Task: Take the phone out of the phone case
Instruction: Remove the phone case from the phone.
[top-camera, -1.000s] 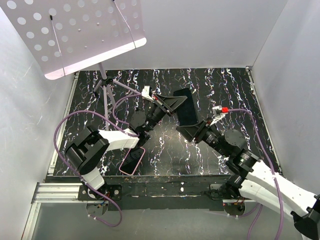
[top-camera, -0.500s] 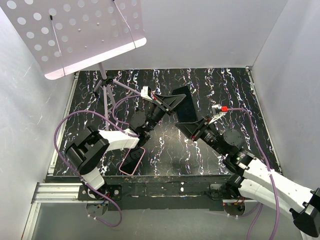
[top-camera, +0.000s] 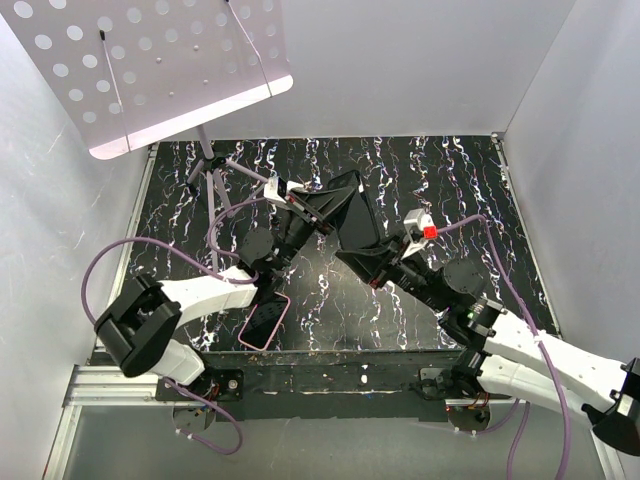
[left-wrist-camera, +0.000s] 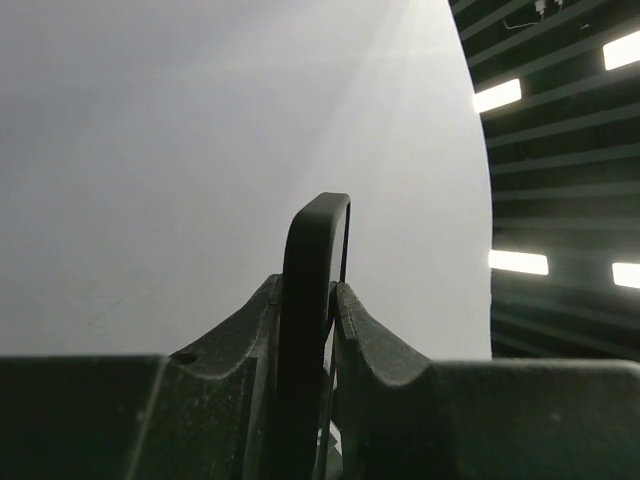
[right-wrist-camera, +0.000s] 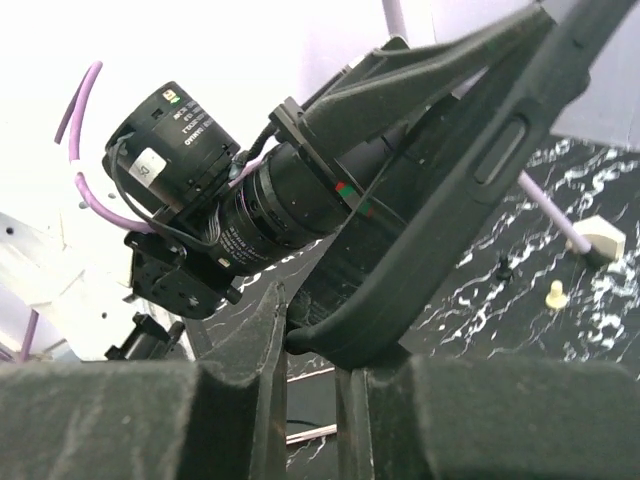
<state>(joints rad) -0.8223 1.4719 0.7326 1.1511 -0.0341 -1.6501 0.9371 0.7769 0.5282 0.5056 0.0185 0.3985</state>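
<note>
A black phone case (top-camera: 355, 215) with the phone in it is held in the air above the middle of the table, tilted on edge. My left gripper (top-camera: 322, 203) is shut on its upper left end. In the left wrist view the case's rounded edge (left-wrist-camera: 315, 240) stands between the fingers of the left gripper (left-wrist-camera: 325, 300), with a thin edge beside it. My right gripper (top-camera: 375, 262) is shut on its lower corner. In the right wrist view the case (right-wrist-camera: 440, 220), with its side button slot, rises from the right gripper (right-wrist-camera: 315, 320) toward the left wrist camera.
A white perforated music stand plate (top-camera: 150, 70) hangs over the far left, its legs (top-camera: 215, 190) on the black marbled table (top-camera: 450, 170). A pink-rimmed flat object (top-camera: 265, 322) lies near the front edge by the left arm. White walls close in on three sides.
Both grippers have carried the black case to the left and tipped it more on edge. The left arm's base link has swung left. The left grip has held, and the right gripper has closed on the case.
</note>
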